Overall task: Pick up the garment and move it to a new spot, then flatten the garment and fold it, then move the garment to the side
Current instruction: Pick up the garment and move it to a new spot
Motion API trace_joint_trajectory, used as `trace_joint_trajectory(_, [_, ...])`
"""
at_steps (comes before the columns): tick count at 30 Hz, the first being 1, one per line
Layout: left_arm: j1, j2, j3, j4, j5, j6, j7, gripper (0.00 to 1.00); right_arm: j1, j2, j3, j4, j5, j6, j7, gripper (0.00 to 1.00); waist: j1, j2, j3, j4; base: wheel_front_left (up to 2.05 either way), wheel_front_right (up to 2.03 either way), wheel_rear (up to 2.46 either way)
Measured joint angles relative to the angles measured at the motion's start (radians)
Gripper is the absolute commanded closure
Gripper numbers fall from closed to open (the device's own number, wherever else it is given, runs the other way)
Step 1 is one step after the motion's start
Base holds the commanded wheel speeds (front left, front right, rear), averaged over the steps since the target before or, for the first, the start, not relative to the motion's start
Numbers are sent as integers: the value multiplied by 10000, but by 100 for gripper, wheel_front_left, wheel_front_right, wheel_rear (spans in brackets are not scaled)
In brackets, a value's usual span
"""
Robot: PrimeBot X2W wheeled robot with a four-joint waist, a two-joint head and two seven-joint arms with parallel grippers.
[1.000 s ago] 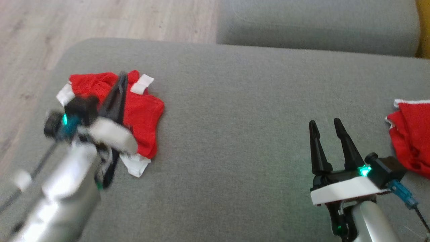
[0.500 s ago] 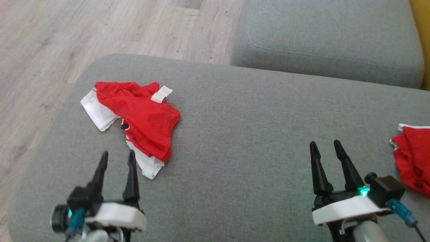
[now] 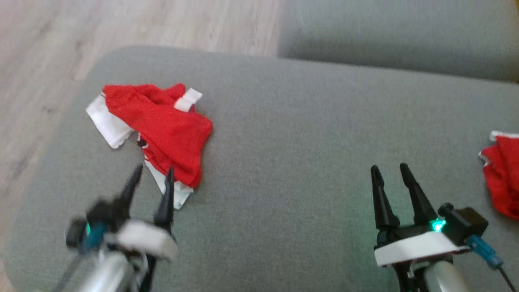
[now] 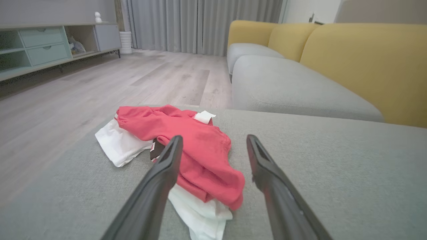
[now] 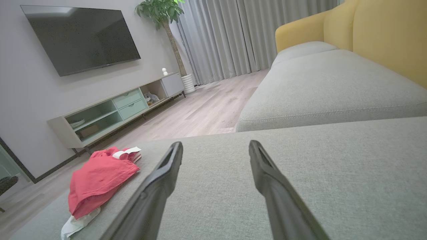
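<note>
Fingers (image 4: 163, 173) of my left gripper (image 3: 155, 169) stand spread and hold nothing. Those of my right gripper (image 3: 388, 167) are spread too, well apart from the work. My garment (image 3: 162, 125), red and white, lies bunched on the grey cushion (image 3: 292, 134) straight ahead of my left tips. Its near white hem sits just beneath them, and its long axis runs away and leftward. My left arm is plainly nearer, so I judge the pick belongs to it.

Wide bare stretch of grey cushion (image 3: 292, 134) lies btwn the garment (image 3: 162, 125) at left and a second red cloth (image 3: 500, 182) at the right edge. Right end effector (image 3: 388, 167) has open cushion ahead. Tips of left end effector (image 3: 154, 170) are at the garment's near edge, which stands in its way fwd.
</note>
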Motion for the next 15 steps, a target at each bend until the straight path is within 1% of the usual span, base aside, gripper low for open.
trace_joint_trajectory(3, [-1186, 265, -21, 529, -155, -535, 855, 0, -216, -2, -31, -17, -67, 0, 0, 0, 2, 0, 437, -92, 0, 0, 0])
trace_joint_trajectory(5, [-2171, 514, -31, 949, -295, -1030, 1592, 0, -458, 0, 10, -75, -155, 0, 0, 0, 2, 0, 775, -172, 0, 0, 0])
trace_joint_trajectory(8, [-3562, 663, -113, 1695, -550, -1697, 2734, 0, -869, -2, 105, -128, -224, 0, 0, 0, 3, 0, 1298, -329, 0, 0, 0])
trace_joint_trajectory(12, [-4945, 688, -265, 2813, -685, -2322, 3883, 0, -1235, -8, 98, -155, -265, 0, 0, 0, 4, -1, 1910, -593, 0, 0, 0])
trace_joint_trajectory(15, [-5633, 692, -408, 3628, -780, -2635, 4351, 0, -1381, -8, 88, -161, -265, 0, 0, 0, 4, -1, 2222, -822, 0, 0, 0])
